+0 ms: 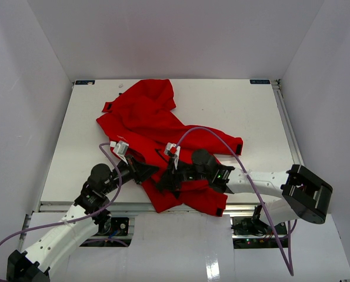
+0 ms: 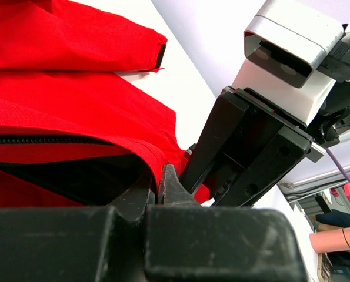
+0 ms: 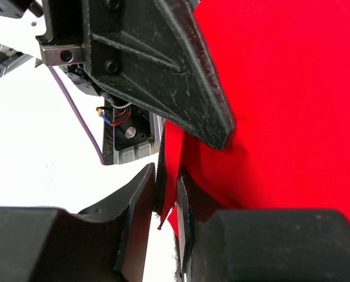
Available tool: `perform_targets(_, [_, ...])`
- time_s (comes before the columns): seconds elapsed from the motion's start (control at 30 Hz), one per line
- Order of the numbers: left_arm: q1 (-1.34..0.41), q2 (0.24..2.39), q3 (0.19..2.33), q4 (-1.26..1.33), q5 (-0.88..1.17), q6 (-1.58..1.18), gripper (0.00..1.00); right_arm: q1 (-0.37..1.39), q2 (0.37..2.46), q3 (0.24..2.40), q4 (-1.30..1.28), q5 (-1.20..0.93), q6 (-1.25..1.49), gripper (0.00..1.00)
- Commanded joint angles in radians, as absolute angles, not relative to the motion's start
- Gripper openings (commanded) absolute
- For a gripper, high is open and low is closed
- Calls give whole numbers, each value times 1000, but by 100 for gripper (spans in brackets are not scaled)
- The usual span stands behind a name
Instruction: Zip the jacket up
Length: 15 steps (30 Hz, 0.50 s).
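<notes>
Near table edge: the left gripper (image 2: 161,185) is closed, its fingertips pinching the lower front edge of the jacket (image 1: 145,117). Just beside it, on its right, the right gripper (image 3: 167,182) has its jaws drawn close on either side of a zipper-edged strip of the same fabric. The strip does not fill the gap, so the gripper is not holding that edge. The two grippers face each other tip to tip, almost touching. One row of zipper (image 2: 45,140) teeth is visible, with black lining open beneath it. The jacket lies crumpled on the white table (image 1: 245,106), hem at the near edge, body running towards the far left. One sleeve (image 1: 219,143) extends right.
</notes>
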<state>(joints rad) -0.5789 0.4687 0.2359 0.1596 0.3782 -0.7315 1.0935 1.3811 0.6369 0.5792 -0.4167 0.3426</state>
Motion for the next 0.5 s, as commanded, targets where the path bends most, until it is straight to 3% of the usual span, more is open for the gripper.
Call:
perform_targets(0.0, [-578,449,249,181,383,-712,0,1097,1358,638,608,-458,318,28])
perform_targets(0.33, [-578,465,266,193,445,-672,0,1096,1309,621,565,-477,290,33])
perform_targets(0.47, [-578,496,281,181,471,-657,0,1095,1309,644,520,-499,267,39])
